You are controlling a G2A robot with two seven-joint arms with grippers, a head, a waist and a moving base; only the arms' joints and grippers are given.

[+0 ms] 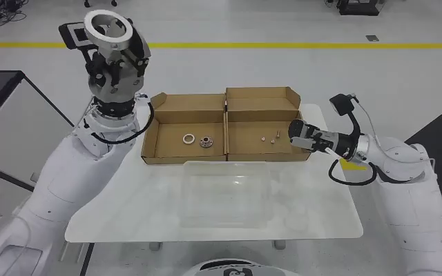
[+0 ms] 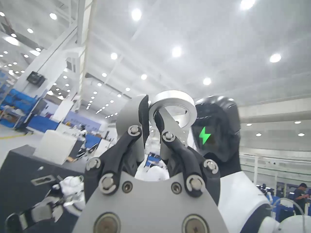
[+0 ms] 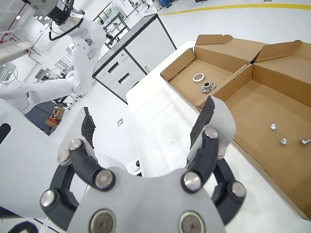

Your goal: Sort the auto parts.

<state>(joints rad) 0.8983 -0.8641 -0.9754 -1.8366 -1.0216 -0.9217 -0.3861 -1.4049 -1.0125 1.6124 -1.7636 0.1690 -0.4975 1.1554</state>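
White table (image 1: 124,214), ring (image 2: 178,98) in left gripper (image 2: 151,117)

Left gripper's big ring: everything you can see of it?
The ring is a wide, silvery band that looks like machined metal, with flat faces and a large round bore. It looks plain but for a small hole in its wall. The left gripper holds it high above the table, with the bore facing up toward the top camera. The fingers pinch its wall, one outside and one inside the bore. Nothing else touches it.
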